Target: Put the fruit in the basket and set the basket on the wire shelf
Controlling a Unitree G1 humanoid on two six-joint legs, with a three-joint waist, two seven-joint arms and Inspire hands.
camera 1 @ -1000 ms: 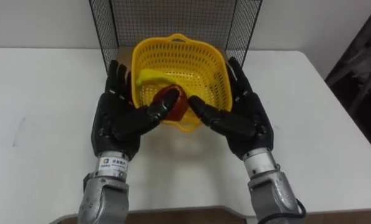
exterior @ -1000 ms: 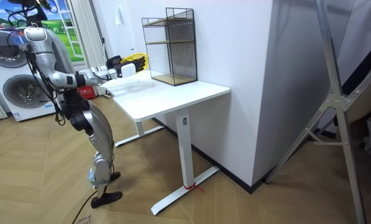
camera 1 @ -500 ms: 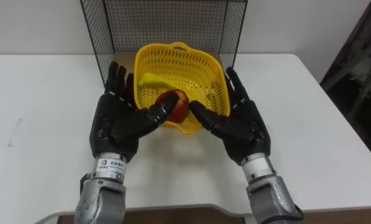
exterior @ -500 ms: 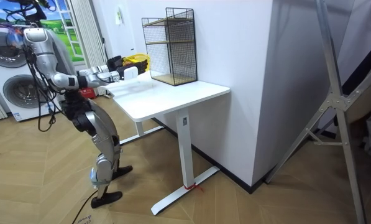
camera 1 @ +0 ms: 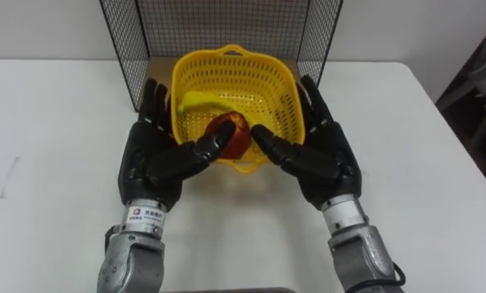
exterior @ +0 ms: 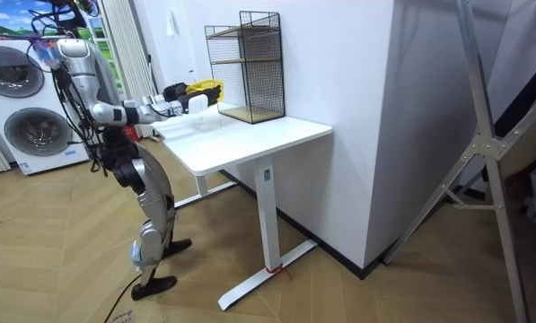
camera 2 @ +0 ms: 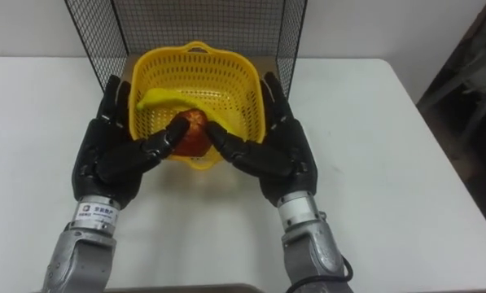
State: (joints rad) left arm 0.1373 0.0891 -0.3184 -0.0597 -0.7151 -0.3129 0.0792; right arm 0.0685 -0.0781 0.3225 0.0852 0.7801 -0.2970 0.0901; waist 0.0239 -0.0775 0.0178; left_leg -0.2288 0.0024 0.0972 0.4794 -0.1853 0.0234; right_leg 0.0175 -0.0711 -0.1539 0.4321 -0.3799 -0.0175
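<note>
Left hand [camera 1: 155, 161], right hand [camera 1: 322, 161] flank basket [camera 1: 255, 80] (fruit [camera 1: 229, 135] inside).

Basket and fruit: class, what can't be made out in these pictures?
- Apple underside: left eye view, hidden by the basket wall and the left hand thumb.
- Wire shelf top: cut off by that view's upper edge.
- Banana: too small to find in the room view.

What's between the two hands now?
The yellow basket sits between left hand and right hand, both flat against its sides, banana and red fruit inside; both eye views show it.
</note>
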